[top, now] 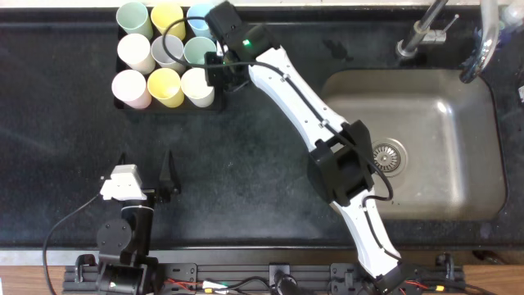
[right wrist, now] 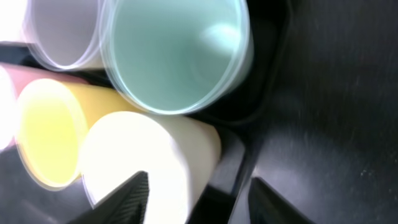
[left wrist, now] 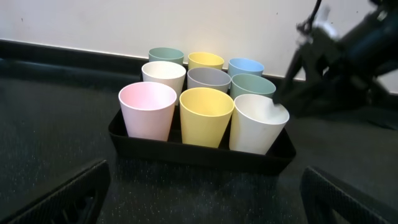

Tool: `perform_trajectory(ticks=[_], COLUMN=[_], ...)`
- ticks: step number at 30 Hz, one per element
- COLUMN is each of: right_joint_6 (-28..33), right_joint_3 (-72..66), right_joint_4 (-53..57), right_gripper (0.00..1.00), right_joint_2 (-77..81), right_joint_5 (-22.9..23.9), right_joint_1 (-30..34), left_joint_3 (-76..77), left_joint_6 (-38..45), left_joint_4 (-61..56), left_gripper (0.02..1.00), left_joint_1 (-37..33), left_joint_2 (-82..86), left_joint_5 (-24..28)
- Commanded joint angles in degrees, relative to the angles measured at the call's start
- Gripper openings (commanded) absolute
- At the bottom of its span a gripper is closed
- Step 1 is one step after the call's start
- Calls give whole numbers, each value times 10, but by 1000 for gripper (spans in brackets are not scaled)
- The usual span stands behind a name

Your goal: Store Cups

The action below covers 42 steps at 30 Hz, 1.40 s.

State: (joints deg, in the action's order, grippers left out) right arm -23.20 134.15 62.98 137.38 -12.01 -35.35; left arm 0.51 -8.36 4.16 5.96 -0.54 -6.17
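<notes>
White cup (right wrist: 143, 162) sits closest to the right wrist camera, upright in the near-right corner of the black tray (left wrist: 199, 155). The right claw (right wrist: 198, 180) hangs just over that corner with its fingers spread and nothing held. One finger is above the cup's mouth and the other is outside the tray wall.

**Tray contents.** Nine cups stand upright in three rows of three, rims up and packed side by side.
- Near row: pink cup (left wrist: 148, 111), yellow cup (left wrist: 206, 115) and the white one.
- Middle row: a second white cup (left wrist: 163, 74), a grey cup (left wrist: 209, 79) and a pale green cup (right wrist: 177, 53).
- Far row: a green, a yellow and a blue cup.

The close packing likely keeps each cup from tipping.

**Location.** The tray lies at the far left of the dark surface (top: 246, 164), well apart from the sink (top: 434, 98) on the right.

**Left arm.** The left claw (top: 146, 160) rests near its base on the near left, fingers wide apart and empty. It faces the tray from a distance and is clear of the right arm's reach.

**Assessment.** Every slot appears filled, so storing looks essentially done. The right claw's exit should go straight up, since a sideways move could clip the white cup's rim.
</notes>
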Motion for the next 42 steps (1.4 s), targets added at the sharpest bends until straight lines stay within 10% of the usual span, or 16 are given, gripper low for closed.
perform_trajectory(ticks=[1,12,31,42], right_joint_6=[70,65,92,241], right_joint_3=[68,50,-541,-799], right_joint_4=[34,160,-94,-246], right_gripper=[623,998,996,998], right_joint_2=[-71,-204,-663,-981], right_joint_5=[0,121,150,149], right_joint_1=[3,92,253,324], left_joint_3=[0,0,0,0], left_joint_6=[9,9,9,9], left_joint_4=[2,2,2,2], left_gripper=[1000,1000,1000,1000], left_joint_1=[-1,-1,-1,-1], left_joint_2=[4,4,4,4], left_joint_5=[2,2,2,2])
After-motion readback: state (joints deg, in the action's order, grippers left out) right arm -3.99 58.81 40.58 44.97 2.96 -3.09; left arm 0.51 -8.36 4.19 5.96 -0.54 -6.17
